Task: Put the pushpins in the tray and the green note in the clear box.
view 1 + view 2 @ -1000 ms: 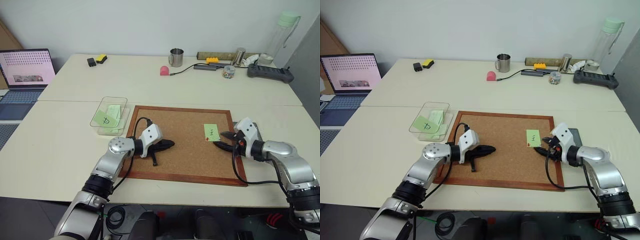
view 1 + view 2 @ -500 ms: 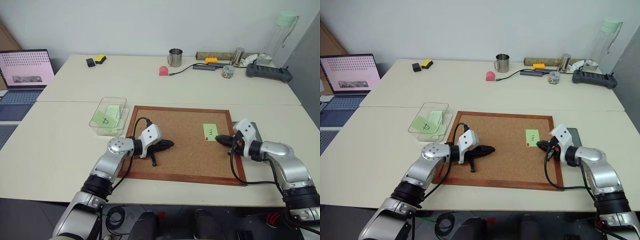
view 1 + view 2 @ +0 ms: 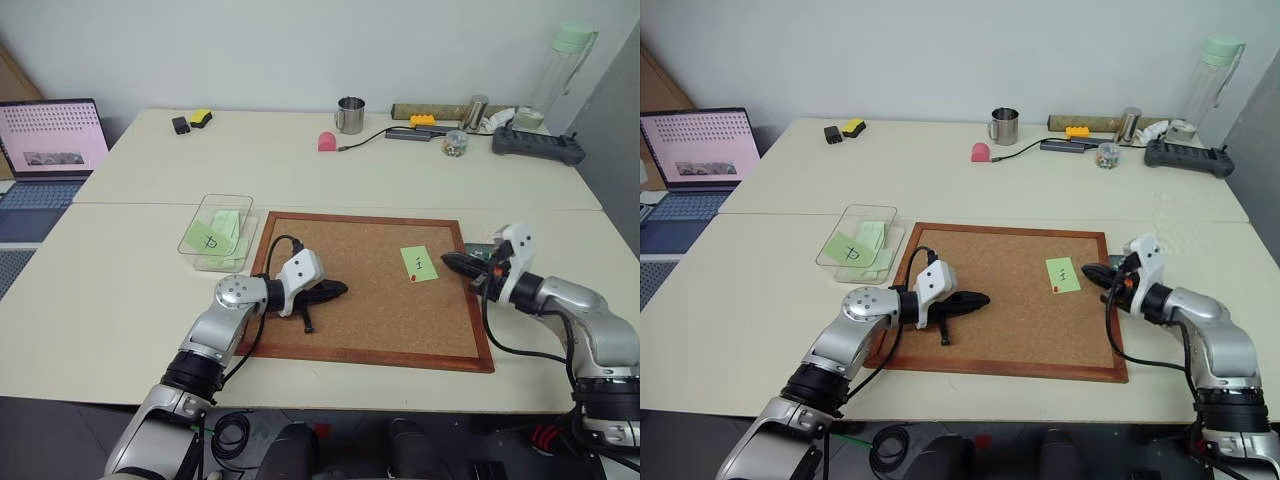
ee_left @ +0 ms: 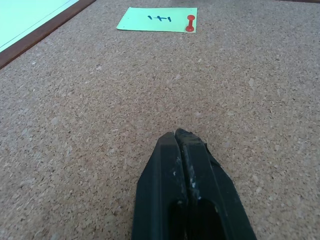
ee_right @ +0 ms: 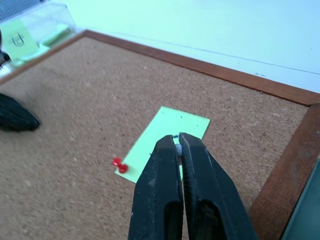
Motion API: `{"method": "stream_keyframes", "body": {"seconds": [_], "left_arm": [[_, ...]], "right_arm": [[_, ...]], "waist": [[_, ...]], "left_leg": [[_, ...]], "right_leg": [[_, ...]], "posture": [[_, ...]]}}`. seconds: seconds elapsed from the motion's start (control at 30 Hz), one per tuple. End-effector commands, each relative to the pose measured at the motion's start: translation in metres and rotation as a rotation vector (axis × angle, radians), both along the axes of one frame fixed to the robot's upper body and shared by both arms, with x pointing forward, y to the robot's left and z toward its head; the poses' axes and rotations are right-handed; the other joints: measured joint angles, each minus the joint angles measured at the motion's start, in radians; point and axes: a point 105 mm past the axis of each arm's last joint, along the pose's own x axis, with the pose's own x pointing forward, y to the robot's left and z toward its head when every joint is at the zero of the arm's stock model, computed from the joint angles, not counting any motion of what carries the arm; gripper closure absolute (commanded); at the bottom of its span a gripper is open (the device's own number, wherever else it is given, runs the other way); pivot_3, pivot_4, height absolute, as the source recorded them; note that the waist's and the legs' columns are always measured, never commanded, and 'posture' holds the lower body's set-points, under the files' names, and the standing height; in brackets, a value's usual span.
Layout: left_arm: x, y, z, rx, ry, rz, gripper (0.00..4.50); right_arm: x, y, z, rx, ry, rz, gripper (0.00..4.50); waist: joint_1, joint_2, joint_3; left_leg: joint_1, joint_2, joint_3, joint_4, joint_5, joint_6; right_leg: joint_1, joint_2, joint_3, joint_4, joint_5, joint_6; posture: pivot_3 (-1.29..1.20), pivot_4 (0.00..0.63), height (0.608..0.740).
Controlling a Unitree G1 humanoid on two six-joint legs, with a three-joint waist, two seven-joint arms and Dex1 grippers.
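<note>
The green note [image 3: 419, 263] lies flat on the right part of the cork board [image 3: 360, 310], and a red pushpin [image 3: 412, 279] sits at its near corner. My right gripper [image 3: 447, 262] hovers shut just to the right of the note. In the right wrist view a tiny pale point [image 5: 176, 146] pokes out between its tips, like a pin's. The grey tray [image 5: 310, 220] lies just beyond the board's right frame, mostly hidden under that hand. The clear box [image 3: 228, 197] stands off the board's far left corner with green slips inside. My left gripper [image 3: 343, 289] rests shut and empty low over the board's left part.
An open laptop [image 3: 50, 135] stands at the far left. Along the back of the table are a metal mug [image 3: 351, 114], a pink lump [image 3: 327, 141], a cable, a black device [image 3: 538, 145] and a tall bottle [image 3: 560, 70].
My right gripper has closed, then risen and drawn back to the right off the note's edge. The note has turned slightly. My left arm has stayed still.
</note>
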Motion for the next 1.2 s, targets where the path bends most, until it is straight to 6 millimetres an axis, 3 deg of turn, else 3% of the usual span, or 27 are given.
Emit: {"method": "stream_keyframes", "body": {"seconds": [0.03,0.23,0.43,0.73,0.87,0.97,1.2], "left_arm": [[-0.008,0.005,-0.021,0.064,0.061,-0.005,4.50],[-0.008,0.005,-0.021,0.064,0.059,-0.003,4.50],[-0.008,0.004,-0.021,0.066,0.057,-0.009,4.50],[-0.008,0.004,-0.021,0.069,0.056,-0.010,4.50],[-0.009,0.004,-0.021,0.068,0.057,-0.009,4.50],[-0.009,0.005,-0.022,0.067,0.058,-0.009,4.50],[-0.008,0.003,-0.021,0.067,0.057,-0.014,4.50]], "right_arm": [[0.002,-0.015,0.024,0.049,-0.066,-0.081,4.47],[0.013,-0.070,0.011,-0.118,-0.053,-0.348,4.47],[0.010,-0.081,-0.014,-0.196,0.027,-0.390,4.47],[0.009,-0.082,-0.012,-0.186,0.022,-0.398,2.45],[0.005,-0.074,0.004,-0.168,-0.017,-0.336,1.64],[-0.002,-0.054,0.020,-0.176,-0.072,-0.207,1.02],[-0.022,0.015,0.014,-0.269,-0.098,0.133,1.02]], "waist": [[0.000,0.000,0.000],[0.000,0.000,0.000],[-0.001,0.000,0.000],[-0.001,0.000,0.000],[-0.001,0.000,0.000],[-0.001,0.000,0.000],[-0.002,0.000,0.000]], "left_leg": [[0.000,0.000,0.000,0.000,0.000,0.000],[0.000,0.000,0.002,0.000,0.000,0.000],[0.001,0.000,0.007,0.000,0.000,0.000],[0.001,0.001,0.009,0.000,0.000,0.000],[0.001,0.001,0.010,0.000,0.000,0.000],[0.001,0.001,0.010,0.000,0.000,0.000],[0.002,0.001,0.009,0.000,0.000,0.001]], "right_leg": [[0.000,0.000,0.000,0.000,0.000,0.000],[0.000,0.000,0.001,0.000,0.000,0.000],[0.000,0.000,0.003,0.000,0.000,0.000],[0.000,0.000,0.004,0.000,0.000,0.000],[0.000,0.000,0.004,0.000,0.000,0.000],[0.000,0.000,0.004,0.000,0.000,0.000],[0.000,0.001,0.004,0.000,0.000,0.001]], "posture": [[0.00,0.150,0.740],[0.00,0.150,0.740],[0.00,0.150,0.740],[0.00,0.150,0.740],[0.00,0.150,0.740],[0.00,0.150,0.740],[0.00,0.150,0.740]]}}
